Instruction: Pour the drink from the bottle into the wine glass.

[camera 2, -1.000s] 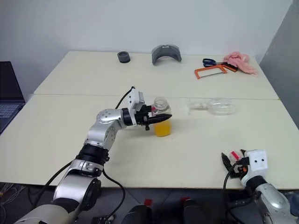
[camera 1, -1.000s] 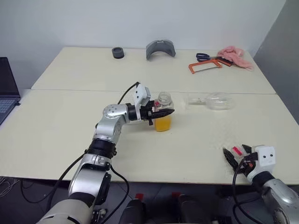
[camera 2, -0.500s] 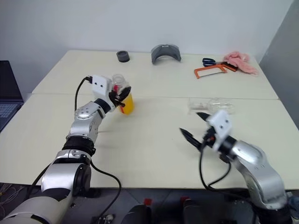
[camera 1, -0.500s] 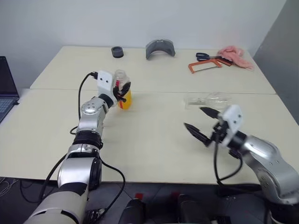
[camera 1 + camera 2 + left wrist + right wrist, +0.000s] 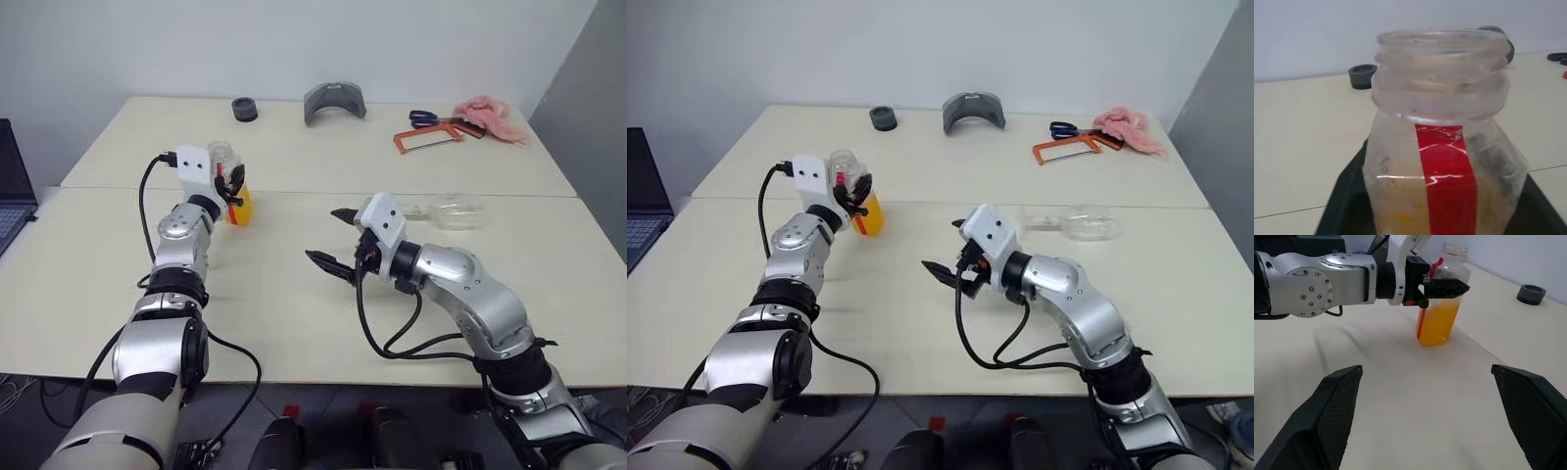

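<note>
The bottle (image 5: 238, 203) stands upright on the left part of the table, with no cap on and its red label strip (image 5: 1445, 171) showing. The orange drink (image 5: 1437, 323) fills its lower half. My left gripper (image 5: 232, 180) is around the bottle's upper body, level with the table. The wine glass (image 5: 454, 211) lies on its side at the right, its foot pointing left. Over the middle of the table my right gripper (image 5: 325, 235) hangs open and empty, pointing left toward the bottle, with the wine glass behind it.
Along the far edge lie a black ring (image 5: 247, 109), a grey curved piece (image 5: 335, 101), scissors (image 5: 425, 117), an orange hacksaw (image 5: 431, 140) and a pink cloth (image 5: 490, 116). A laptop (image 5: 8, 191) sits at the far left. A seam (image 5: 323, 193) crosses the table.
My left arm swung the bottle from the table's middle to the left and set it further back. My right arm rose from the near right edge to the middle, still open.
</note>
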Motion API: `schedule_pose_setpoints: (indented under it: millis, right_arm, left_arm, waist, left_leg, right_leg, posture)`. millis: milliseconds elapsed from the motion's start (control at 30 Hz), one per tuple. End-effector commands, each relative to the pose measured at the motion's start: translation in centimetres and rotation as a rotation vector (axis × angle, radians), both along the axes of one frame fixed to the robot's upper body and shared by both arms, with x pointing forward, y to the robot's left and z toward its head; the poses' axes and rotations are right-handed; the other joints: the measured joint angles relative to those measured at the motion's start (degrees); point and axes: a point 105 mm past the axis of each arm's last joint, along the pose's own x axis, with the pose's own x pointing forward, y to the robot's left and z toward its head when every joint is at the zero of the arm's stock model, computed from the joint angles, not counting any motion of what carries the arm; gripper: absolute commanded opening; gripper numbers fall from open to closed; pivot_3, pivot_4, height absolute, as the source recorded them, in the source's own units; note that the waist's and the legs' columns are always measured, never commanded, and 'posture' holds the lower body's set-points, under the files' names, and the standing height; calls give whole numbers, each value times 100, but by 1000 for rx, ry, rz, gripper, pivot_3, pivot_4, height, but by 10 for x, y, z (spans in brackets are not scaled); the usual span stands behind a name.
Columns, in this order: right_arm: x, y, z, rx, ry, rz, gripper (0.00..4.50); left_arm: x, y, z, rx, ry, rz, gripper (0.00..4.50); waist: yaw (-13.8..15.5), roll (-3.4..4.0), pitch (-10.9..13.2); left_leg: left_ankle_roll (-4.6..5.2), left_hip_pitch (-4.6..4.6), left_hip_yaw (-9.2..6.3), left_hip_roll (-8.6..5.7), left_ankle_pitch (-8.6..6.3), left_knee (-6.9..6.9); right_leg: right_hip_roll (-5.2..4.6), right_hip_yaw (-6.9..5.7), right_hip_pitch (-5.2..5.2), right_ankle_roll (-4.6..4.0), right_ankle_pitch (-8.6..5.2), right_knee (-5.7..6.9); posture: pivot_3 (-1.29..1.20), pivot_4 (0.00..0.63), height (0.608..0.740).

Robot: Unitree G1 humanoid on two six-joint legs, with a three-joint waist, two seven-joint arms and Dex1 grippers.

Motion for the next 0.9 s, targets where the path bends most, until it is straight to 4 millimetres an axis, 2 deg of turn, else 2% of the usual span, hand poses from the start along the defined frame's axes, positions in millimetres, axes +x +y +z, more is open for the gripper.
schedule_pose_setpoints:
  millis: [33, 133, 300, 500, 733, 900]
  right_arm:
    - [-4, 7, 10, 8, -40, 32, 4500]
    - [-6, 6, 9, 14, -27, 32, 4500]
    - [-10, 1, 2, 14, 1, 21, 4500]
    - [-15, -10, -15, 0, 47, -25, 4500]
    - [-27, -35, -39, 7, 132, -128, 4500]
    - [-33, -50, -45, 82, 209, -207, 4500]
  left_arm:
    - [-3, 5, -1, -12, -8, 13, 3520]
    - [-5, 5, -6, -9, -4, 10, 4461]
    - [-10, 7, -19, 20, 17, 12, 4487]
    - [-24, 11, -43, 57, 64, 8, 4487]
    - [-47, 11, -66, 130, 121, -54, 4487]
    - [-67, 10, -77, 168, 166, -139, 4487]
  waist:
    - [-1, 0, 0]
    - [2, 0, 0]
    - [5, 0, 0]
    - [5, 0, 0]
    - [11, 0, -1]
    - [10, 0, -2]
  left_leg:
    - [0, -1, 0, 0, 0, 0]
    - [-2, -12, -4, -1, 1, 0]
    - [-2, -15, -4, -4, 1, -2]
    - [-2, -15, -2, -3, 1, -4]
    - [-1, -12, -3, -1, 0, -4]
    - [0, -9, -1, 4, 0, -5]
  right_leg:
    - [0, 0, -1, 0, 0, 0]
    - [-3, -3, -7, -1, 0, -2]
    - [-7, -2, -10, -1, 1, -3]
    - [-7, 1, -10, -1, 1, -2]
    - [-7, 2, -8, -1, 1, -3]
    - [-7, 4, -5, -1, 0, -3]
  posture:
    - [0, 150, 740]
    - [0, 150, 740]
    - [0, 150, 740]
    - [0, 150, 740]
    - [0, 150, 740]
    - [0, 150, 740]
